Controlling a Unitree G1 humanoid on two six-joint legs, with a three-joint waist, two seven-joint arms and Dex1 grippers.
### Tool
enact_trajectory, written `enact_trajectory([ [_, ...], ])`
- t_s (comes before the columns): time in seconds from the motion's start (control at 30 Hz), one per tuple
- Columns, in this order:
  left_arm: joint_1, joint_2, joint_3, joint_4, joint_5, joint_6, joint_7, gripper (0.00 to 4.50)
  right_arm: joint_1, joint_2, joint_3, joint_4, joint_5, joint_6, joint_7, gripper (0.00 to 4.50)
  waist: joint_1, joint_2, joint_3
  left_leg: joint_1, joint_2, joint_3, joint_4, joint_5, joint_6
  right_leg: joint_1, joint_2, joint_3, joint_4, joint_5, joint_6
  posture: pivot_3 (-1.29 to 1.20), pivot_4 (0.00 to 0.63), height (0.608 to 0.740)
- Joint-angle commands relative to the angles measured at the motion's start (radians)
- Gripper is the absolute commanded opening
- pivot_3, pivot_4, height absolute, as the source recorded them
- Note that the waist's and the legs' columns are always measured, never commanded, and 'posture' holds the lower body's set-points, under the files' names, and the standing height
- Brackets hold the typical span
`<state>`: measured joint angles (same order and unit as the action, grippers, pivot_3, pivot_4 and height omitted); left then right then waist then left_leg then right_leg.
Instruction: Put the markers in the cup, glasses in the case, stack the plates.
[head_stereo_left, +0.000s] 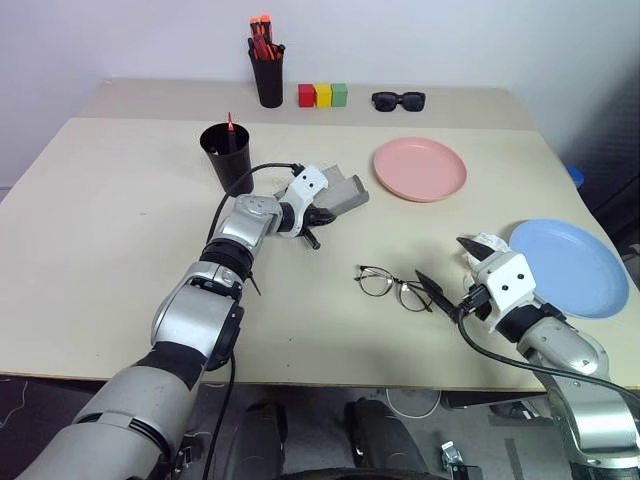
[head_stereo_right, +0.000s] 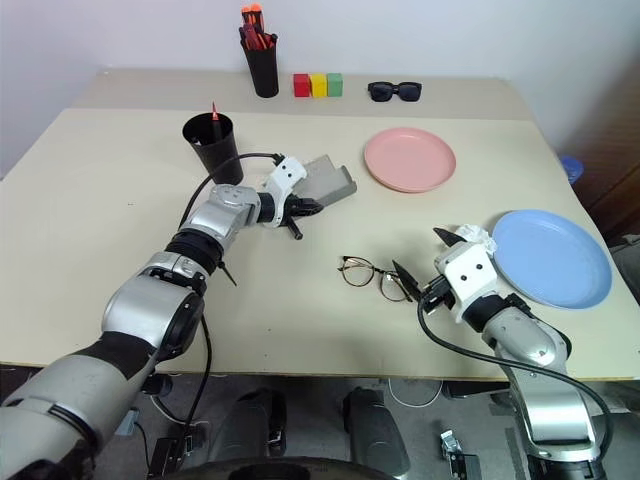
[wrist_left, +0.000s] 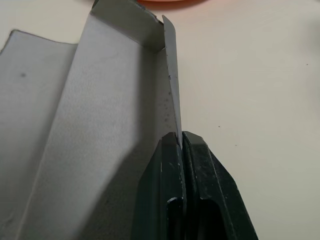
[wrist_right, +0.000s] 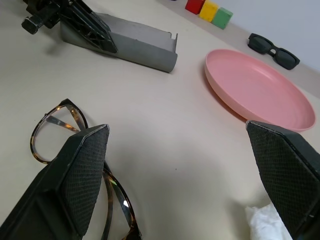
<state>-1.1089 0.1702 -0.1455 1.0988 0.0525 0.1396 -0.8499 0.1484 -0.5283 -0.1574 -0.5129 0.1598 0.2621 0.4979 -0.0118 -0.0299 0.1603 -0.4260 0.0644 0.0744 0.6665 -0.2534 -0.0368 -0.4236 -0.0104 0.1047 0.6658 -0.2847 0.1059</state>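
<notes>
Left gripper (wrist_left: 181, 150) clamped on grey glasses case (head_stereo_left: 345, 190) wall, steadying it open; right gripper (wrist_right: 182, 165) spread wide, wire-framed glasses (head_stereo_left: 392, 287) at its nine o'clock, ungrasped.

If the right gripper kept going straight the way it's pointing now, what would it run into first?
Probably the glasses, lying just ahead near one finger of the open right gripper. Past them, the grey case, though depth is hard to judge.
</notes>
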Motion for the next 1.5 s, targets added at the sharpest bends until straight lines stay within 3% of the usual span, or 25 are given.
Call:
enact_trajectory([
  [0.03, 0.021, 0.035, -0.004, -0.07, -0.005, -0.07, -0.08, 0.08, 0.011, -0.003, 0.015, -0.072, -0.003, 0.007, 0.001, 4.5, -0.003, 0.0, 0.0, 0.0, 0.0, 0.0, 0.0, 0.0, 0.0, 0.0, 0.0, 0.0, 0.0, 0.0, 0.0, 0.0, 0.15, 0.725],
  [0.3, 0.272, 0.237, -0.085, -0.481, -0.058, -0.138, -0.496, 0.08, 0.014, -0.035, 0.084, -0.129, 0.018, 0.041, 0.064, 4.5, -0.006, 0.0, 0.0, 0.0, 0.001, 0.0, -0.001, 0.0, 0.0, 0.0, 0.0, 0.0, 0.001, 0.0, 0.0, 0.0, 0.15, 0.725],
  [0.5, 0.407, 0.372, -0.106, -0.711, -0.081, -0.089, -0.594, 0.08, -0.038, -0.03, 0.133, -0.084, -0.001, 0.023, 0.081, 4.5, -0.001, 0.0, 0.0, 0.0, 0.001, 0.001, 0.001, 0.0, 0.0, 0.0, 0.0, 0.0, 0.001, 0.0, -0.001, 0.0, 0.15, 0.725],
  [0.7, 0.442, 0.397, -0.117, -0.786, -0.097, -0.029, -0.596, 0.08, -0.075, -0.032, 0.148, -0.038, -0.005, 0.003, 0.093, 4.5, 0.0, 0.0, 0.0, 0.0, 0.001, 0.001, 0.002, 0.0, 0.0, 0.0, -0.001, 0.0, 0.001, 0.0, -0.001, 0.0, 0.15, 0.725],
  [0.8, 0.446, 0.376, -0.098, -0.789, -0.095, -0.056, -0.524, 0.89, -0.098, -0.054, 0.143, -0.027, 0.009, 0.03, 0.123, 4.5, -0.001, 0.0, 0.0, 0.0, 0.001, 0.0, 0.001, 0.0, 0.0, 0.0, 0.0, 0.0, 0.001, 0.0, -0.001, 0.0, 0.15, 0.725],
  [0.97, 0.445, 0.325, -0.005, -0.843, -0.175, -0.045, -0.401, 0.89, -0.138, -0.12, 0.137, -0.025, -0.003, 0.114, 0.153, 4.5, -0.001, 0.0, 0.0, 0.0, 0.001, 0.0, 0.002, 0.0, 0.0, 0.0, 0.0, 0.0, 0.001, 0.0, 0.0, 0.0, 0.15, 0.725],
  [1.13, 0.517, 0.339, 0.068, -0.994, -0.222, -0.03, -0.303, 0.89, -0.187, -0.173, 0.153, -0.055, -0.071, 0.214, 0.12, 4.5, -0.005, 0.001, -0.001, 0.001, 0.001, 0.001, 0.001, 0.0, 0.001, 0.0, 0.0, 0.0, 0.002, 0.0, 0.0, 0.0, 0.15, 0.725],
  [1.5, 0.716, 0.425, 0.061, -1.254, -0.283, 0.08, -0.27, 0.89, -0.237, -0.263, 0.286, -0.134, -0.222, 0.339, 0.132, 4.5, -0.001, 0.001, -0.001, 0.001, 0.001, 0.001, 0.002, 0.0, 0.0, 0.0, -0.001, 0.001, 0.002, 0.0, -0.001, 0.0, 0.15, 0.725],
])
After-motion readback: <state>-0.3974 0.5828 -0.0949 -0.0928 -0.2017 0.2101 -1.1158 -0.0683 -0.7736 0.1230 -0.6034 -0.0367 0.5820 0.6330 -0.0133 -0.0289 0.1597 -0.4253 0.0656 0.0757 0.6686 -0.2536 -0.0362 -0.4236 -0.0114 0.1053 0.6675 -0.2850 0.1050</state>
